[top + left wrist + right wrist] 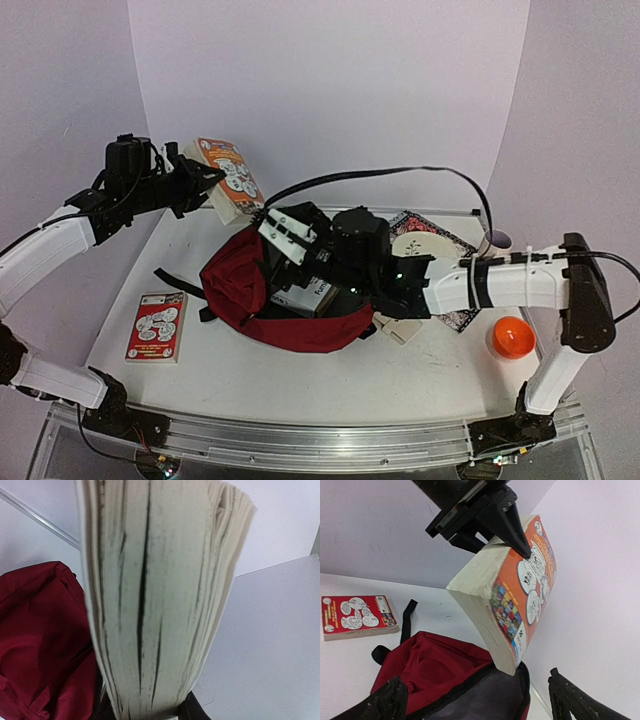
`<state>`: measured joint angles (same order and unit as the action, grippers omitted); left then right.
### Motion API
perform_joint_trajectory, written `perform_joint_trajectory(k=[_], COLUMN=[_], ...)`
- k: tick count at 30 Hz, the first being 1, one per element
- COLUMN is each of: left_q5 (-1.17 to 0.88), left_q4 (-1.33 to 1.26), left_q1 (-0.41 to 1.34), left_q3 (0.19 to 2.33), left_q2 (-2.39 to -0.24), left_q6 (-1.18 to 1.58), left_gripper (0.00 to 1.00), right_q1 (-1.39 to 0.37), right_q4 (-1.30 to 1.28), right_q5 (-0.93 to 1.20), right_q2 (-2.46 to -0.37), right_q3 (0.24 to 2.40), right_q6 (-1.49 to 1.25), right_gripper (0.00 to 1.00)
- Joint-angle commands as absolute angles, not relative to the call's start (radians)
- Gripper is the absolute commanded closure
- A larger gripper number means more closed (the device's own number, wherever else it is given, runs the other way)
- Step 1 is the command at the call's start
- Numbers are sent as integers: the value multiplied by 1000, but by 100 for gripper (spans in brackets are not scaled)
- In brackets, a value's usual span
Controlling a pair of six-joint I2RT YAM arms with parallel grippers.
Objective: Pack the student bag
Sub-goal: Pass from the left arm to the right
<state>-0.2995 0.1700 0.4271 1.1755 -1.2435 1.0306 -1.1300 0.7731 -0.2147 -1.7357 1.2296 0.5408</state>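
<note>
Approach: orange book (pixel 228 178) poised beside the open student bag (pixel 235 285).
The left fingers (pixel 512 525) clench the orange book aloft, left of the bag at desk centre. Best to swing it over the mouth and lower it edge-first between the right fingers (pixel 390 700), which stand spread wide there. White desk (pixel 250 375), red book (pixel 155 325) lying at its left; pale walls (pixel 330 90) behind.

Student bag (pixel 240 275): dark red fabric, black straps, dark lining.
Held book (pixel 520 595): orange cover, white cartoon circles, cream page edges.
My left fingers (pixel 512 527): black.
Second book (pixel 157 326), by the desk's left edge: red cover, white cartoon circles.
Desk (pixel 300 390): white.
Round thing (pixel 512 337), right edge: bright orange.
</note>
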Motion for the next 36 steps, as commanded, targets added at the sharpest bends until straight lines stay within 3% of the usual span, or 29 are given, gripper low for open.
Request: perform_joint_trajectory(k=[1,10,19,22,27,31,34,36], left_q5=[-278,-272,-268,-265,-260,-256,-243,-235], left_q4=[4,-30,-52,-61,-72,-76,-78,-78], left_q1=[444,469,505,523,549,554,554,554], left_q3=[1206,1182,1145,1138,1126,1115,1104,1099], left_q2=[-1176,-1174,-1190,-1197,-1202,-1197,-1188,-1182], left_q6=[1077,1117,1153,1162,1183,1187,1180,1168], left_gripper=[100,100,100,100,100,100,88,78], right_q1=[-1166,-1181,-1182,-1182,-1181,-1181,-1181,-1181], right_q4=[974,1193,1259,1278,1378,1423,1426,1425], right_q5=[-359,-488,-545,-568,-613,-639,-654,-666], right_q2=[-1814,-1960,-2012,-2026,-2061,-2062,-2039,-2022], right_q3=[1310,1398,1436,1442,1434,1417,1397,1379], right_q6=[847,1067,1142,1154,1203,1201,1164,1138], right_gripper=[4,7,18,30,68,87,100,100])
